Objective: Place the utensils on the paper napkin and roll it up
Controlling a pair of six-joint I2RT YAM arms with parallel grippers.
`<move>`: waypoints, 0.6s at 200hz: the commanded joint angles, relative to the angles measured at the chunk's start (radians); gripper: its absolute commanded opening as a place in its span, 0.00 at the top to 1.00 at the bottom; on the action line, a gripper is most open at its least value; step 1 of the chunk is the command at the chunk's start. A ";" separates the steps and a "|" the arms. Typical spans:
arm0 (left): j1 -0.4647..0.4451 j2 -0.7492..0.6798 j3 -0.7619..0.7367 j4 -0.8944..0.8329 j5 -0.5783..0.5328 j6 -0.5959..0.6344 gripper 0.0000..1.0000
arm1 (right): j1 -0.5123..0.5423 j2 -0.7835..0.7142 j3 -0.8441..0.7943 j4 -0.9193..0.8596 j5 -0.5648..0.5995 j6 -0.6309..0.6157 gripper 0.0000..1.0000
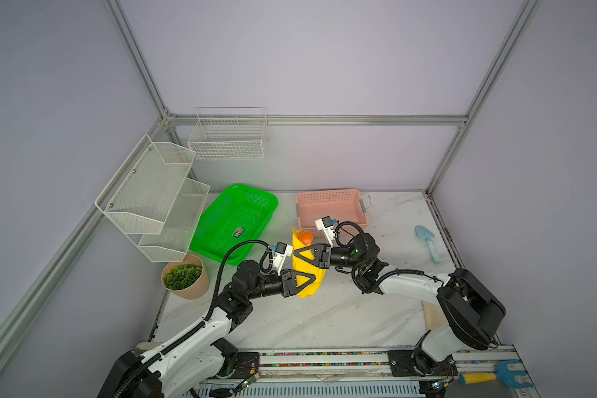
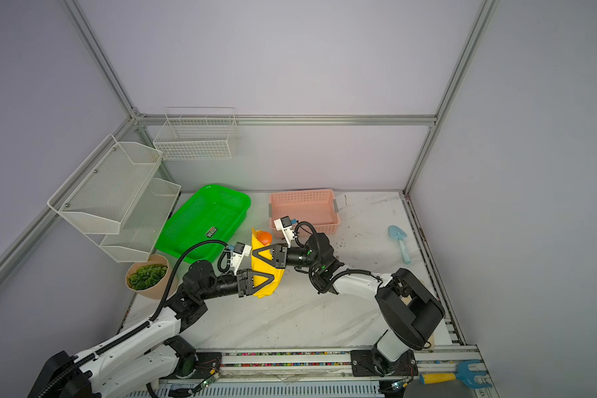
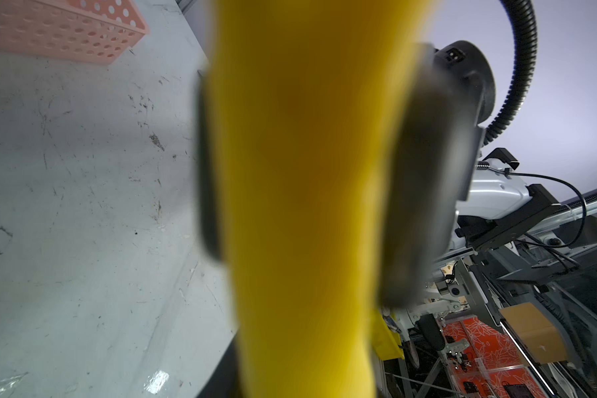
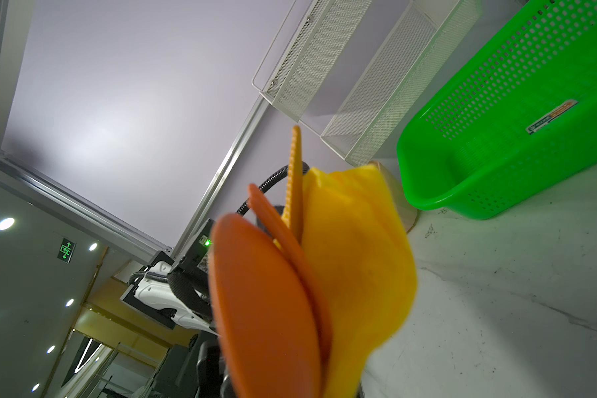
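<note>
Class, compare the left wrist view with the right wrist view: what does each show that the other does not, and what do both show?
Only the left wrist view: the pink basket and the right arm. Only the right wrist view: the orange spoon, a second orange utensil, the green basket and the white mesh shelf. Both: the rolled yellow napkin and the scuffed white table.

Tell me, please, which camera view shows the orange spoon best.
The right wrist view: the spoon fills the foreground against the napkin. Both top views show only its small bowl at the napkin's end. The left wrist view shows none of it.
</note>
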 commanded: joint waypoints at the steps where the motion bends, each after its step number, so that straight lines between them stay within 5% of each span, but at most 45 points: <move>1: 0.003 -0.013 0.046 -0.011 0.043 0.014 0.69 | -0.008 -0.042 0.026 0.009 0.000 -0.013 1.00; 37: 0.002 -0.025 0.020 0.020 0.051 0.011 0.90 | -0.008 -0.047 0.031 0.001 0.000 -0.018 1.00; 63: 0.002 -0.029 0.014 0.028 0.061 0.008 0.93 | -0.010 -0.055 0.036 -0.011 0.001 -0.025 1.00; 75: 0.002 -0.031 0.011 0.027 0.063 0.000 0.89 | -0.012 -0.060 0.038 -0.019 0.000 -0.028 1.00; 91: 0.001 -0.031 0.009 0.017 0.064 -0.007 0.66 | -0.013 -0.066 0.042 -0.030 -0.001 -0.034 1.00; 120: 0.002 -0.047 -0.012 0.016 0.061 -0.022 0.63 | -0.018 -0.072 0.043 -0.037 0.002 -0.039 1.00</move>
